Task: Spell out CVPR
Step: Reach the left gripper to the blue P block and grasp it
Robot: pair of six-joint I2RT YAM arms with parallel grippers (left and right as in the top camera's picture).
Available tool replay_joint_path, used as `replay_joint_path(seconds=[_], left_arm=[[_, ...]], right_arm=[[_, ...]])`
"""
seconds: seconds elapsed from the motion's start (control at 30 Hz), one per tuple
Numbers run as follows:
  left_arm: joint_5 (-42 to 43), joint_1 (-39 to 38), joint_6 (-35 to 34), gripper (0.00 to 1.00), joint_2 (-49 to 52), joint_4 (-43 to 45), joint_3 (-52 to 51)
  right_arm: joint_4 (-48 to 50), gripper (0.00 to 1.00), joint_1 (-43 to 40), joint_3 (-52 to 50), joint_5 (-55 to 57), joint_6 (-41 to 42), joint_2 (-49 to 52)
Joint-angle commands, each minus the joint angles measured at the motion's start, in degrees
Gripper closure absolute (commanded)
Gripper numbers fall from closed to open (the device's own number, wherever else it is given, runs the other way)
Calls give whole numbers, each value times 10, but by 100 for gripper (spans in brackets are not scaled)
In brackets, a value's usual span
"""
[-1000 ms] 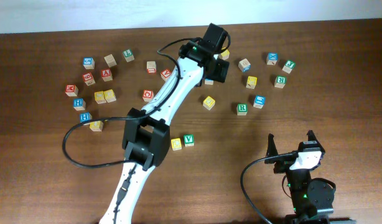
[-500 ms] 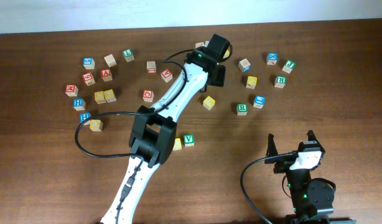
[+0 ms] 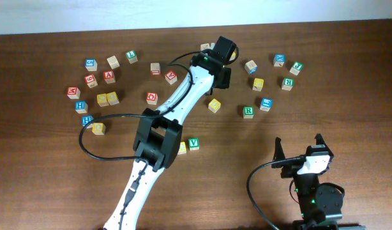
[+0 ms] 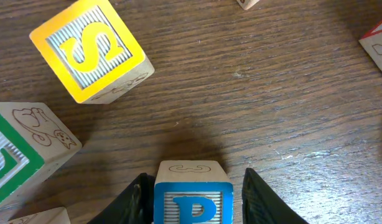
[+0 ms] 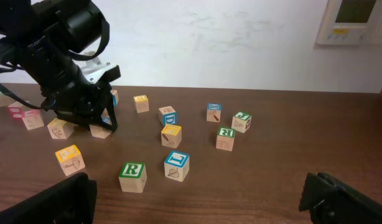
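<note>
A blue "P" cube (image 4: 193, 200) stands between the fingers of my left gripper (image 4: 196, 177). The left finger lies against its side and a thin gap shows at the right finger (image 4: 258, 196). From above, the left gripper (image 3: 221, 69) hides that cube at the back middle of the table. The green "V" cube (image 3: 193, 144) sits in the front middle, beside a yellow-faced cube (image 3: 182, 148) half covered by the left arm. The green "R" cube (image 3: 248, 111) lies to the right and also shows as the green "R" cube (image 5: 132, 176). My right gripper (image 3: 299, 145) rests open and empty at the front right.
Loose letter cubes ring the back of the table: a cluster at the left (image 3: 97, 80), several at the right (image 3: 272, 80). A yellow "S" cube (image 4: 88, 50) and a green cube (image 4: 17, 155) sit close to the left gripper. A blue-topped cube (image 5: 177, 165) stands next to "R".
The left arm swung slightly and its gripper settled over the "P" cube, the jaws narrowing around it. The right arm has not moved.
</note>
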Motion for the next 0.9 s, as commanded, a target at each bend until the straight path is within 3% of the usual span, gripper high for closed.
replay_joint_path(seconds=[0.0, 0.1, 0.4, 0.77, 0.87], left_arm=[[-9, 0, -3, 63, 12, 1, 3], [-9, 0, -3, 70, 11, -1, 3], [-8, 0, -4, 73, -31, -18, 3], [-4, 0, -4, 79, -162, -214, 3], [24, -1, -36, 72, -181, -304, 3]], right_arm=[[-4, 2, 3, -3, 1, 2, -4], [-4, 1, 3, -3, 1, 2, -4], [-4, 2, 3, -3, 1, 2, -4], [-4, 2, 3, -3, 1, 2, -4], [-4, 2, 3, -3, 1, 2, -4]])
